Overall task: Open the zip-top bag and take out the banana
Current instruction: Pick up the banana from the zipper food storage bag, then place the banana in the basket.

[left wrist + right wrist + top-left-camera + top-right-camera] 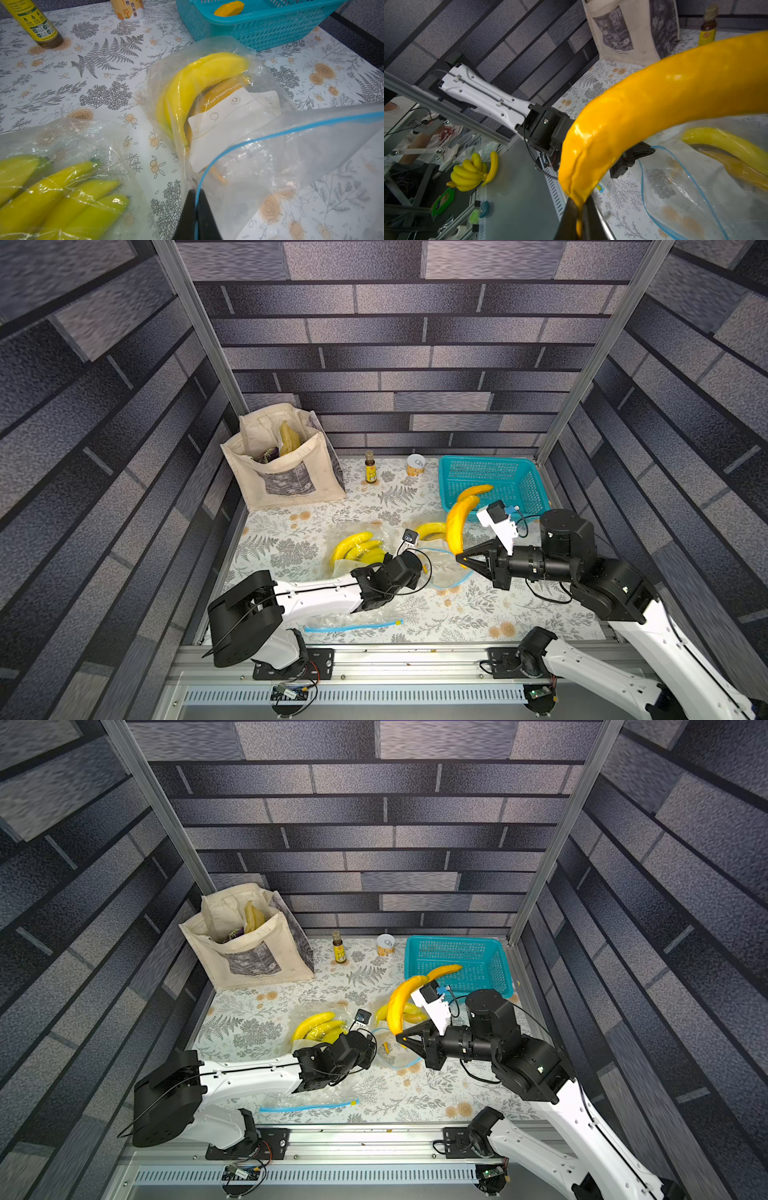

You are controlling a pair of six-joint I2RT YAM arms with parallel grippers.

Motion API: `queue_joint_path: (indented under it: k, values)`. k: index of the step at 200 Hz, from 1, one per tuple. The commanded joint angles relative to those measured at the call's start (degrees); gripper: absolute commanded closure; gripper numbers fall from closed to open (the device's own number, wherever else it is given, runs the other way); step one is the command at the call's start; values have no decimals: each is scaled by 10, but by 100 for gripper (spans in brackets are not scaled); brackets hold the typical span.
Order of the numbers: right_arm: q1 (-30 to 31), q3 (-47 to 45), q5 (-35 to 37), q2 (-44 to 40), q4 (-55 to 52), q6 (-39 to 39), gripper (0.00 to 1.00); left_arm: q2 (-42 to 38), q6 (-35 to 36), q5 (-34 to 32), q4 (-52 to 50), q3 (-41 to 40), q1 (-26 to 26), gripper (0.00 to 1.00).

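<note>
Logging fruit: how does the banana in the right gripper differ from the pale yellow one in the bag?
The held banana is deep orange-yellow; the bagged banana is paler yellow. The held banana is bare and raised, pinched at one end by the right gripper; the bagged banana lies inside the clear zip-top bag. Both are curved.

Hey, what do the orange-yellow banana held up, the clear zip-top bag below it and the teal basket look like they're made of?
Orange-yellow banana: likely moulded plastic or rubber; glossy, evenly coloured skin with sharp highlights.
Clear zip-top bag: thin transparent plastic film, shiny and crinkled, blue zip strip.
Teal basket: rigid plastic, seemingly; moulded lattice walls.
</note>
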Motion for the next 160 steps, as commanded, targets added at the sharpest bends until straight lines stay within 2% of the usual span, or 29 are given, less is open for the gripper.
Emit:
queue_joint_path:
  k: [1,27,48,71,98,114,125,139,156,160]
  values:
    - [-71,43,121,96,-7,-76,96,2,3,9,14,15,-7,93]
    - [-174,88,92,275,44,-98,99,11,2,13,14,27,-13,93]
    - [-200,143,143,409,66,-120,100,18,1,15,16,37,-15,92]
    - [-216,166,189,496,109,-121,100,23,1,10,17,45,-13,92]
    - [-247,238,181,609,56,-101,100,30,-4,17,13,48,-7,91]
    - [-254,250,178,637,54,-96,100,30,-9,17,16,44,-5,91]
    - [-255,248,181,639,64,-98,95,29,-11,18,20,41,-3,91]
    - [-255,245,184,628,72,-96,80,32,-12,20,24,40,-2,91]
    - [-255,221,186,589,92,-80,52,38,-12,21,24,46,-2,91]
    - [-255,208,186,572,101,-74,49,40,-12,22,25,47,-2,91]
